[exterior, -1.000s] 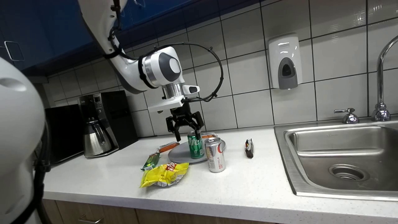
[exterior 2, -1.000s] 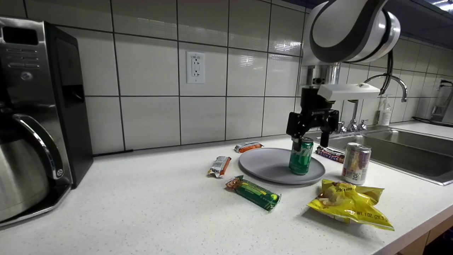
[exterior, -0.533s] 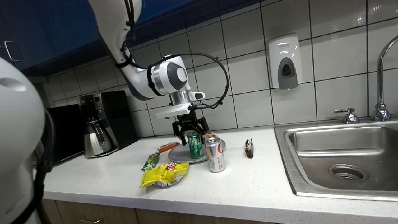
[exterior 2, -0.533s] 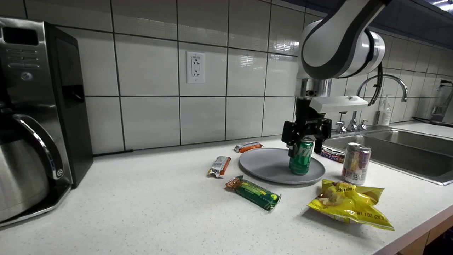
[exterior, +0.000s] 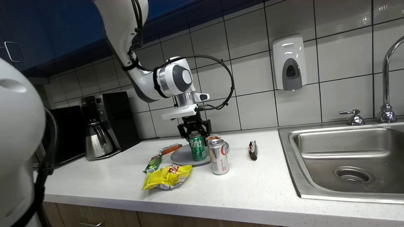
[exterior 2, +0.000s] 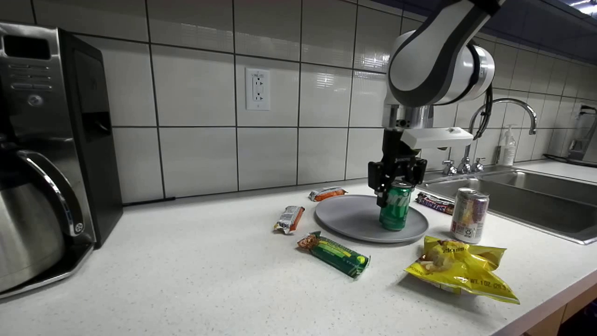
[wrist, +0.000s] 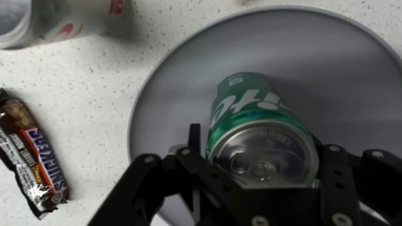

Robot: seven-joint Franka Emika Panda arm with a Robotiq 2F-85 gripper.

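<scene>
Jaws around the green can (exterior 2: 395, 213) on the plate (exterior 2: 347, 215)
It stands upright; whether the jaws grip it, I cannot tell. A silver can (exterior 2: 470, 215) stands near the plate.

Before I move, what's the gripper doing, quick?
Gripper: open, straddling the upright green can, not clamped; the wrist view shows a gap between one finger and the can.
</scene>
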